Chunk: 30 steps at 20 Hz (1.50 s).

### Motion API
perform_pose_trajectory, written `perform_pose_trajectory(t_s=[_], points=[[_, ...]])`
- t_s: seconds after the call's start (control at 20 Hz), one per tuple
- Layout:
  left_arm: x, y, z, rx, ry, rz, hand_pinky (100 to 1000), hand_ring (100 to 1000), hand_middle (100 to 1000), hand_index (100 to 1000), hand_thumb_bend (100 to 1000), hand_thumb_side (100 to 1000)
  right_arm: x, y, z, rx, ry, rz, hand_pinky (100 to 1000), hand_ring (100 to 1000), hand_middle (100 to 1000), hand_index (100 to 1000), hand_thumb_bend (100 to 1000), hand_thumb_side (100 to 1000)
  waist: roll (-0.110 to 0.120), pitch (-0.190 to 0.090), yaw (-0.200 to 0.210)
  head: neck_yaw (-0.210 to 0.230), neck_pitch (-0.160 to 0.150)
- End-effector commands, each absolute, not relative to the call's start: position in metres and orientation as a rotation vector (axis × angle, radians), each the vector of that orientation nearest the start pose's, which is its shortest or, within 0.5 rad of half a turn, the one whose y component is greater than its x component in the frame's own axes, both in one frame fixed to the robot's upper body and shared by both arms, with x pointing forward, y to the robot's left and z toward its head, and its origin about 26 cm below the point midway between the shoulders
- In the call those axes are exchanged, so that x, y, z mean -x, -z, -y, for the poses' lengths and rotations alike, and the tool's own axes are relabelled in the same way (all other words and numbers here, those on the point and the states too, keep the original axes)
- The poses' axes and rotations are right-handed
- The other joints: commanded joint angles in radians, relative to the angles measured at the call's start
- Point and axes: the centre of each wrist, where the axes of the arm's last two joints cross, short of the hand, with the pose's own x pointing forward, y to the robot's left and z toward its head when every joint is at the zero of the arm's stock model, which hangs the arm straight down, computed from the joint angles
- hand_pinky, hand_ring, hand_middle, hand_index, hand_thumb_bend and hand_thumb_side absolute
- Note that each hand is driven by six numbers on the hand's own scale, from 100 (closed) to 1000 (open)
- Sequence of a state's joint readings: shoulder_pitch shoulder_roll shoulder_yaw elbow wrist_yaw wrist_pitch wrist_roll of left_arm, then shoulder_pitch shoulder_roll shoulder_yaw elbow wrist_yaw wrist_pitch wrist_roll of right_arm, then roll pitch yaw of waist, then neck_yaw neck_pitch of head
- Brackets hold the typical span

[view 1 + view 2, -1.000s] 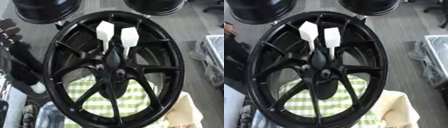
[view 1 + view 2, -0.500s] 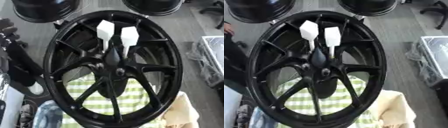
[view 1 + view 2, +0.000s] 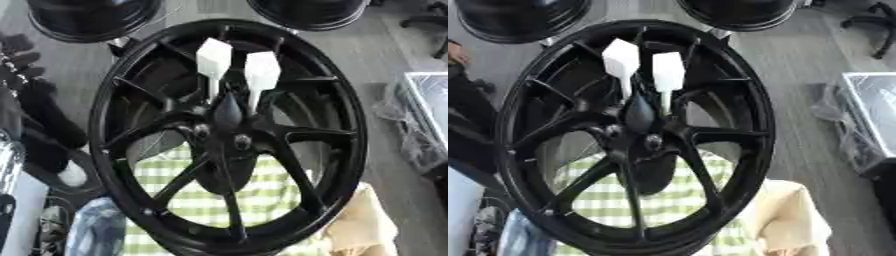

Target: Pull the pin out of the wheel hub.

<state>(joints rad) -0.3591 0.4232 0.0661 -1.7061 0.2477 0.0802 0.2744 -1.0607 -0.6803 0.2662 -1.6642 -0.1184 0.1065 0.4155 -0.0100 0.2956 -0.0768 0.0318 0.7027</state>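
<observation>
A big black spoked wheel hub (image 3: 346,125) stands tilted toward me and fills the middle of both views. Two white pins stick up out of its centre (image 3: 229,135) on thin shafts, each with a flat blocky head: the left pin (image 3: 214,57) and the right pin (image 3: 262,70). My left hand (image 3: 16,60) shows black at the left edge, fingers pointing right and relaxed, well apart from the pins and holding nothing. My right hand shows in neither view.
Two more black wheels (image 3: 92,20) (image 3: 311,12) lie at the far edge. A green-and-white checked cloth (image 3: 254,195) lies under the hub, a beige cloth (image 3: 367,225) at the lower right. A box with clear plastic (image 3: 429,115) stands at the right.
The whole picture has shifted a little, so the camera moved. Both pins stay seated in the hub and my left hand keeps its place at the left edge.
</observation>
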Motion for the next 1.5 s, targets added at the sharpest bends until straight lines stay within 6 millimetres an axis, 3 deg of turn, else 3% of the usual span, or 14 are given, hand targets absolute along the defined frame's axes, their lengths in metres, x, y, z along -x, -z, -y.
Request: perform_pose_trajectory(t_s=[0.05, 0.2, 0.4, 0.6, 1.05, 1.3, 1.5], points=[[-0.341, -0.181, -0.325, -0.307, -0.075, 2.023, 745, 755, 693, 735, 100, 837, -0.34, -0.397, 0.194, 0.247, -1.545, 2.164, 846, 829, 801, 893, 100, 315, 0.0, -0.021, -0.005, -0.003, 0.008], [-0.339, -0.181, -0.333, -0.336, -0.071, 2.013, 745, 756, 693, 735, 100, 835, -0.325, -0.393, 0.182, 0.283, -1.697, 2.125, 838, 823, 794, 885, 100, 278, 0.003, -0.021, -0.012, 0.0, 0.014], [-0.336, -0.182, -0.344, -0.375, -0.059, 2.004, 745, 756, 693, 736, 100, 831, -0.301, -0.385, 0.171, 0.308, -1.847, 2.075, 826, 819, 786, 872, 100, 358, 0.008, -0.022, -0.014, 0.0, 0.017], [-0.334, -0.184, -0.352, -0.403, -0.045, 1.999, 746, 757, 694, 736, 100, 827, -0.286, -0.375, 0.166, 0.333, -1.947, 1.998, 825, 819, 785, 877, 100, 373, 0.014, -0.024, -0.012, -0.004, 0.018], [-0.332, -0.179, -0.359, -0.421, -0.052, 1.977, 746, 758, 694, 736, 100, 834, -0.296, -0.355, 0.164, 0.346, -2.014, 1.858, 840, 840, 800, 898, 103, 345, 0.014, -0.023, -0.004, -0.014, 0.011], [-0.331, -0.176, -0.358, -0.417, -0.054, 1.969, 746, 759, 694, 737, 100, 838, -0.31, -0.349, 0.16, 0.386, -1.989, 1.842, 841, 842, 800, 900, 169, 271, 0.013, -0.02, 0.007, -0.022, 0.01], [-0.331, -0.174, -0.358, -0.415, -0.054, 1.959, 746, 759, 694, 736, 100, 841, -0.317, -0.344, 0.158, 0.427, -1.976, 1.847, 842, 844, 801, 902, 210, 277, 0.011, -0.017, 0.016, -0.031, 0.007]])
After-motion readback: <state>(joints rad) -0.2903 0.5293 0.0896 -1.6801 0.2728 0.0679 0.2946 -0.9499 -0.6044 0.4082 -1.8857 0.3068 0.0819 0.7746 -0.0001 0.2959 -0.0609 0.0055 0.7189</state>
